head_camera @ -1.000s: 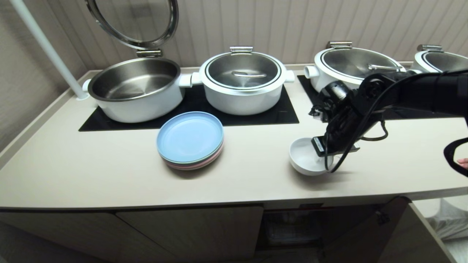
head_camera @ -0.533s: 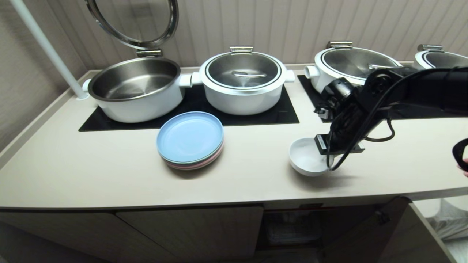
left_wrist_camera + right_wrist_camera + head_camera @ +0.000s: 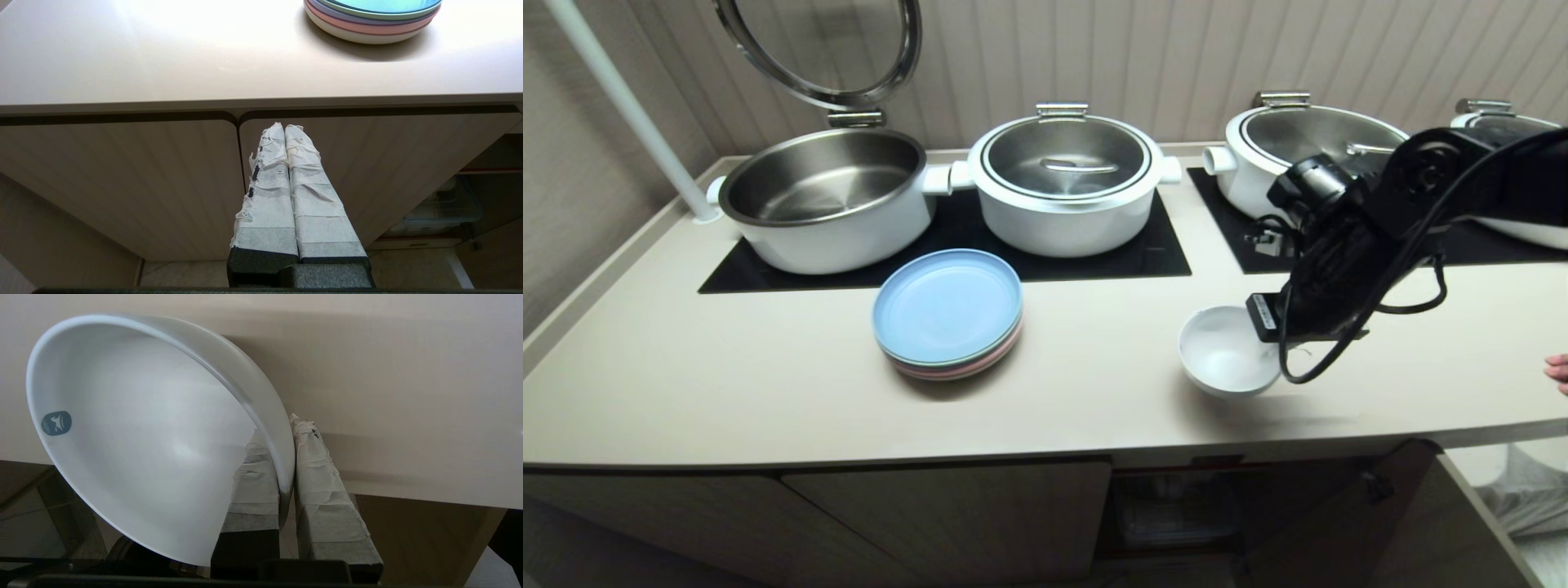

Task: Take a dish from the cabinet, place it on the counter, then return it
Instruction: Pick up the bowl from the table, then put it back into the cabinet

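**Bowl pinched by its rim at the desk's front edge**

At the left, the left gripper (image 3: 292, 163) hangs parked below the desk (image 3: 727, 384), its taped fingers pressed together on nothing, facing the closed ribbed cabinet doors (image 3: 135, 179). The stack of pastel plates (image 3: 947, 314) sits mid-desk, clear of the work.

Further right, the right gripper (image 3: 286, 465) is clamped on the white bowl (image 3: 1229, 351), one finger inside the wall and one outside. That grip looks suited to carrying it back down.

The arm hides the grip itself from the head view. Whether the bowl touches the desk I cannot tell. The open cabinet compartment (image 3: 1176, 506) below is dark, its contents indistinct.
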